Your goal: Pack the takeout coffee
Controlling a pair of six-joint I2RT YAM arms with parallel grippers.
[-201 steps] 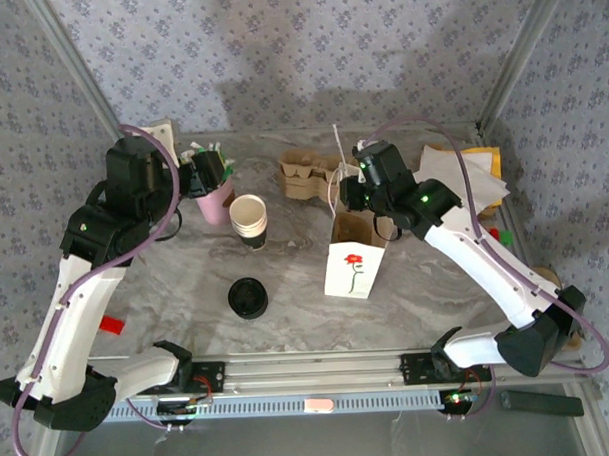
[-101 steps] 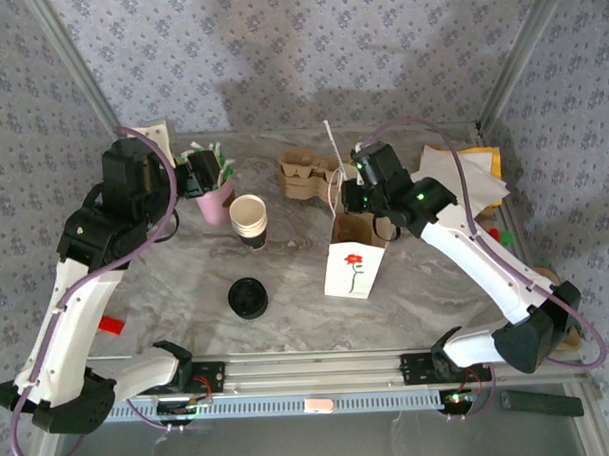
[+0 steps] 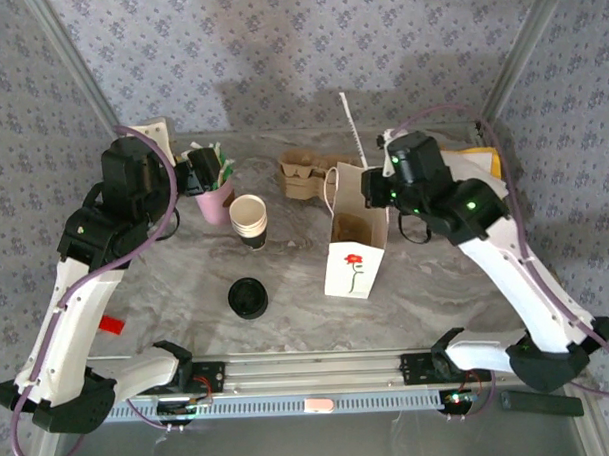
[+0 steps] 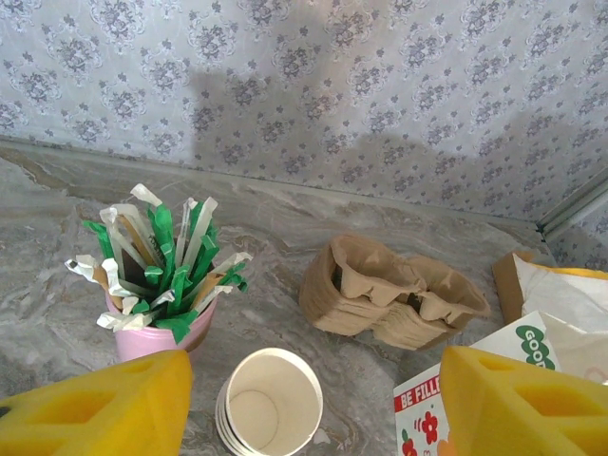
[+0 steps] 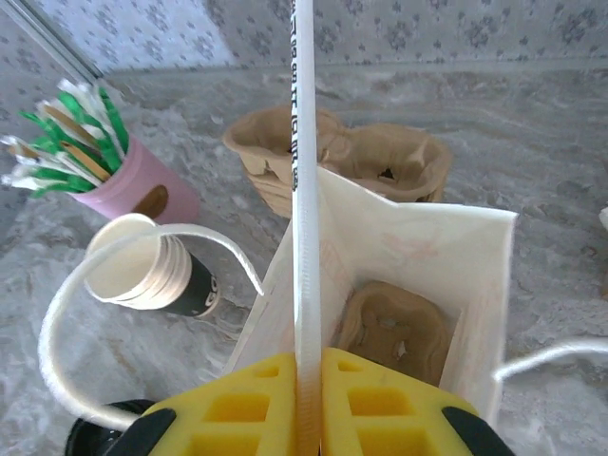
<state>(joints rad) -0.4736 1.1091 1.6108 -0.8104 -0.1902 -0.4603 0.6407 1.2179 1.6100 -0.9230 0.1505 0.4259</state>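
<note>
The takeout coffee (image 3: 248, 297), a black-lidded cup, stands at front centre of the table; its lid edge (image 5: 95, 435) also peeks into the right wrist view. My right gripper (image 3: 374, 191) (image 5: 306, 366) hangs over the open white paper bag (image 3: 356, 248) (image 5: 418, 237). It is shut on a thin white wrapped straw (image 3: 352, 126) (image 5: 305, 171) that points up. A brown carrier (image 5: 394, 332) lies in the bag's bottom. My left gripper (image 3: 209, 172) (image 4: 313, 413) is open above the pink cup (image 4: 142, 337), holding nothing.
A stack of lidless white cups (image 3: 249, 218) (image 4: 269, 413) stands beside the pink cup of green and white sticks (image 3: 214, 196). A pile of brown carriers (image 3: 308, 174) (image 4: 389, 294) sits at the back. Papers (image 3: 463, 177) lie at the back right.
My right gripper has shifted right and back with the straw, now shut tight on it. The straw's top moved right too. The left arm has stayed put.
</note>
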